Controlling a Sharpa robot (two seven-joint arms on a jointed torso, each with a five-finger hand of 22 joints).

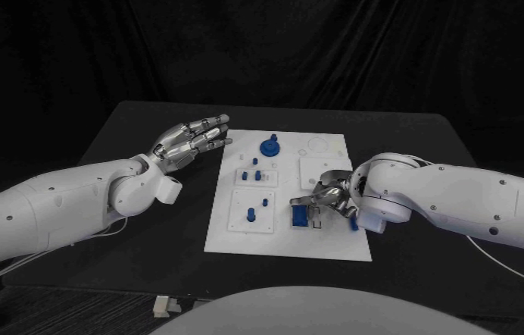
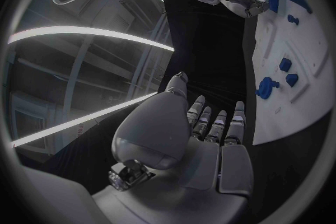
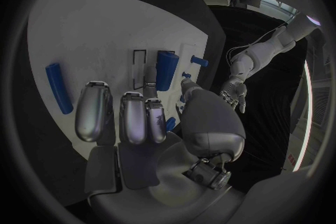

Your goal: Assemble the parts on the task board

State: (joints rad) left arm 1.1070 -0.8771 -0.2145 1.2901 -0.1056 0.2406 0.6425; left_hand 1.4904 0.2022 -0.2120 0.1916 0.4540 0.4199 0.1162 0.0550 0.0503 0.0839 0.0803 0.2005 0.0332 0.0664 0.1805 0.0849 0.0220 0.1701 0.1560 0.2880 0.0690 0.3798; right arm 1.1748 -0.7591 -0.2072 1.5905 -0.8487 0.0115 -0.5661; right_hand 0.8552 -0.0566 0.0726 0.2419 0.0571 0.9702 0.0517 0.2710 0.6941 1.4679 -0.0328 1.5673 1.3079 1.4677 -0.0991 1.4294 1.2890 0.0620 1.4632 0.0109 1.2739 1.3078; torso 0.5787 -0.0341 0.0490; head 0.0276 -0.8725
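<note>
R hand (image 1: pixel 328 196) over task board (image 1: pixel 286 244), L hand (image 1: pixel 194 139) open beside it.

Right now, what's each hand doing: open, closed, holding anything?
Left hand: open, holding nothing, beside the task board.
Right hand: over the board by a blue part; a grip cannot be told.

task board (image 1: pixel 286 245) mid-table, parts (image 1: pixel 269 149) on it; left hand (image 1: pixel 192 140) beside its left edge; right hand (image 1: pixel 330 197) over its right half

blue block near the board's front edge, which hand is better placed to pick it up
Right. The right hand hovers over the blue block on the task board; the left hand is open beside the board's far corner.
</note>
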